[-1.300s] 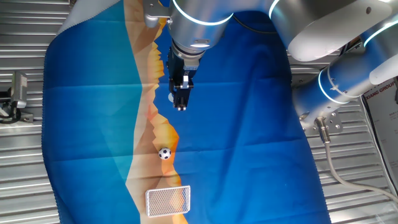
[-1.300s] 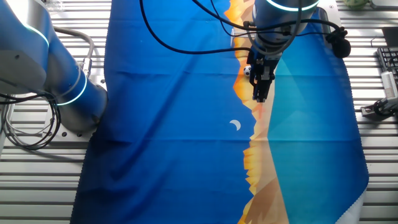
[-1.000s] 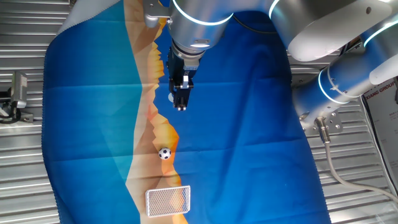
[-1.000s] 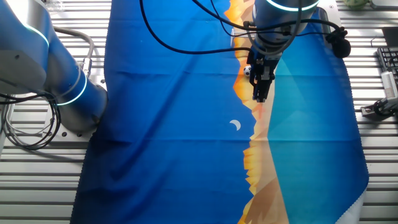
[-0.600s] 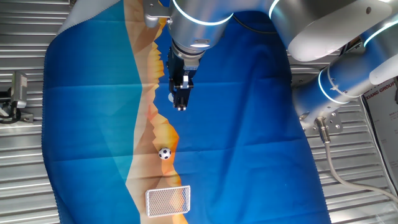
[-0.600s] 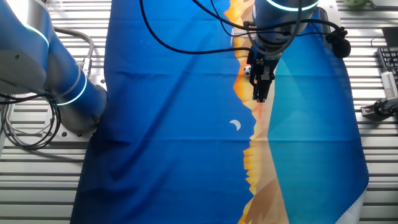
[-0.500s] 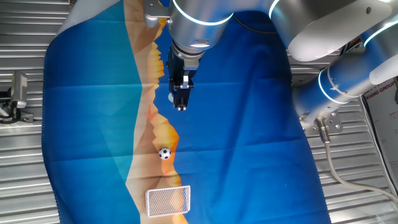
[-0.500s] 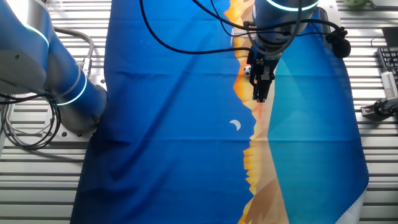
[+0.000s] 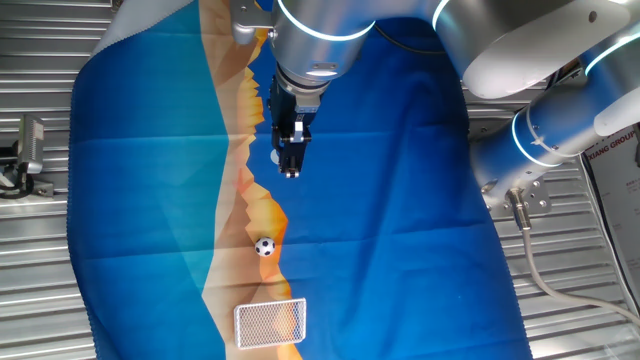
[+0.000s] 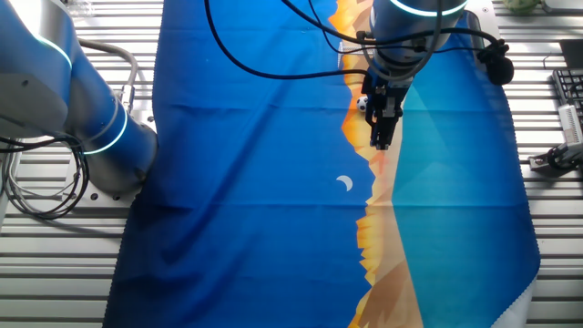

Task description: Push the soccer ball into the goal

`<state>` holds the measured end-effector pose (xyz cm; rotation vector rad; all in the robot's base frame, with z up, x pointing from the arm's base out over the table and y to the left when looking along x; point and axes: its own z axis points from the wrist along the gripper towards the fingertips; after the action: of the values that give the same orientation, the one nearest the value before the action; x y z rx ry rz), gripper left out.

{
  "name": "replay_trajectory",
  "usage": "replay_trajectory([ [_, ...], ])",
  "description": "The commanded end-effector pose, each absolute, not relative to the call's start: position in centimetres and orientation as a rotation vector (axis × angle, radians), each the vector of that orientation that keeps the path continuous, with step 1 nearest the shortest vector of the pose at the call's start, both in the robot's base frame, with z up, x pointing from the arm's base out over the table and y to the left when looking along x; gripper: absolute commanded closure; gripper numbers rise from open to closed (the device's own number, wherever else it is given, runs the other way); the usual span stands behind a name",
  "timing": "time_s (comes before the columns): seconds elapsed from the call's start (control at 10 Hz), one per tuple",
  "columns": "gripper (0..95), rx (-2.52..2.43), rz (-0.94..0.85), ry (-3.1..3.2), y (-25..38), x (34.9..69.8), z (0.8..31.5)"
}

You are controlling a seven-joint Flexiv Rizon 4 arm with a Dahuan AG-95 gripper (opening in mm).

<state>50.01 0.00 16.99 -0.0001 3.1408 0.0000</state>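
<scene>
The soccer ball (image 9: 264, 246), tiny and white with black patches, lies on the orange band of the blue printed cloth (image 9: 400, 200). The goal (image 9: 270, 322), a small white-framed mesh box, sits on the cloth just beyond the ball, near the lower edge of this view. My gripper (image 9: 291, 171) points down over the cloth, apart from the ball on the side away from the goal, with its fingers together and nothing between them. In the other fixed view the gripper (image 10: 382, 142) hides only an edge of the ball (image 10: 362, 103), and the goal is hidden behind the arm.
The cloth covers a ribbed metal table (image 9: 40, 260). The arm's blue and white base (image 9: 560, 130) stands at the cloth's right side. A small metal fixture (image 9: 28, 150) sits left of the cloth. Cables (image 10: 36, 196) lie by the base.
</scene>
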Motion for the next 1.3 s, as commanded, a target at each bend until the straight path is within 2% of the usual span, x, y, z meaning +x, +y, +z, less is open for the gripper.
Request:
replay_trajectory([
  [0.1, 95.0, -0.12, 0.029, 3.046, 0.0, 50.0, 17.0],
  [1.3, 95.0, -0.109, 0.046, 3.047, 0.0, 50.0, 17.0],
])
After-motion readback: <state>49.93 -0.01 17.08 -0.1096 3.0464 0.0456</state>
